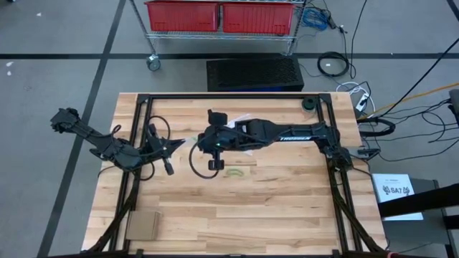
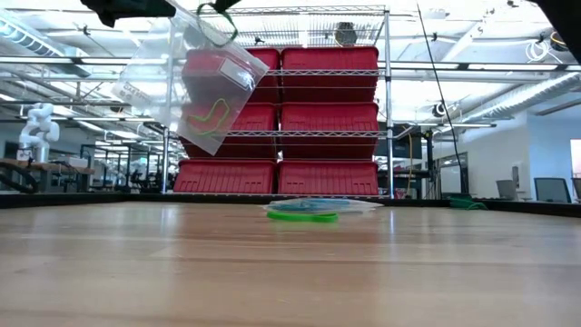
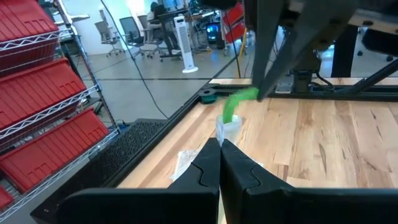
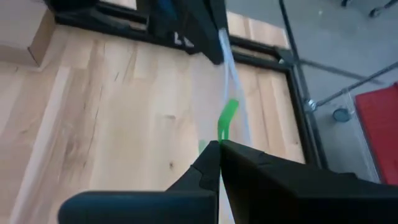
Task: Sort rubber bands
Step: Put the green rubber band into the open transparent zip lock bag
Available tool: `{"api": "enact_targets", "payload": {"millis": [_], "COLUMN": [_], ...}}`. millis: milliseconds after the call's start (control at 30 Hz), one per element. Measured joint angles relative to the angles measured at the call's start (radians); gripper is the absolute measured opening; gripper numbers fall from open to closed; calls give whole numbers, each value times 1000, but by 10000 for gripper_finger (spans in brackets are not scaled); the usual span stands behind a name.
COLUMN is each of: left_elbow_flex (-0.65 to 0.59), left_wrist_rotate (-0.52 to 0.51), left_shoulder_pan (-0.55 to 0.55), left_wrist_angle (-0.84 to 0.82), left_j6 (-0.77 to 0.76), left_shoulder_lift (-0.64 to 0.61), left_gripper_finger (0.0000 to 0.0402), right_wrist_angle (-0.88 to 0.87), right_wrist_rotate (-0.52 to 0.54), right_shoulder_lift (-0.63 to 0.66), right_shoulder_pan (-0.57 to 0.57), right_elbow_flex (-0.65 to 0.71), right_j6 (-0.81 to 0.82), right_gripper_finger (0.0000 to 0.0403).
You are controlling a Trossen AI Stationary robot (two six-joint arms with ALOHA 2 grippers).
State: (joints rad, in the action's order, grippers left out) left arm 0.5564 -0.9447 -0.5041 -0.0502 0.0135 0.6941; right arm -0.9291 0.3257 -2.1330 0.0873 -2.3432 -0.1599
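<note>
Bands first: the green rubber band (image 3: 239,101) is held in the right gripper, up off the table. In the left wrist view it looks like a bright green piece up near the other arm's fingers. In the right wrist view the same green strip (image 4: 226,122) leaves the right gripper (image 4: 219,145) together with a pale clear strip of plastic.

Both grippers are pinched fully together, no gap between the fingers, and the left has the clear plastic bag, the right the green band. From above, the left gripper (image 1: 176,142) sits left of the table's middle and the right gripper (image 1: 204,145) is just beside it, nearly meeting.

The low camera shows a clear plastic bag (image 2: 195,86) hanging tilted in the air, with a yellow-green looped band (image 2: 211,119) visible through it.

The rest of the rubber bands are on the wood: a green one lying flat, blue-teal ones in a clear bag behind it. From above that green one is near the middle of the table (image 1: 272,208), just toward the front from the grippers.

A brown cardboard piece (image 1: 143,225) lies at the front left corner, well apart from everything.
</note>
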Motion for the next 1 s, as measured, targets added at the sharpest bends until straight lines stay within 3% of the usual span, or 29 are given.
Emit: {"api": "enact_targets", "payload": {"millis": [700, 833, 1000], "left_elbow_flex": [0, 0, 0], "left_wrist_rotate": [36, 35, 35], "left_shoulder_pan": [0, 0, 0], "left_wrist_angle": [17, 19, 18], "left_j6": [3, 3, 3], "left_shoulder_lift": [0, 0, 0], "left_gripper_finger": [0, 0, 0], "right_wrist_angle": [-16, -10, -3], "right_wrist_rotate": [-130, -224, -221], "right_shoulder_lift": [-34, -44, -51], "right_shoulder_pan": [-59, -64, -60], "right_elbow_flex": [0, 0, 0], "right_j6": [20, 6, -29], "right_gripper_finger": [0, 0, 31]}}
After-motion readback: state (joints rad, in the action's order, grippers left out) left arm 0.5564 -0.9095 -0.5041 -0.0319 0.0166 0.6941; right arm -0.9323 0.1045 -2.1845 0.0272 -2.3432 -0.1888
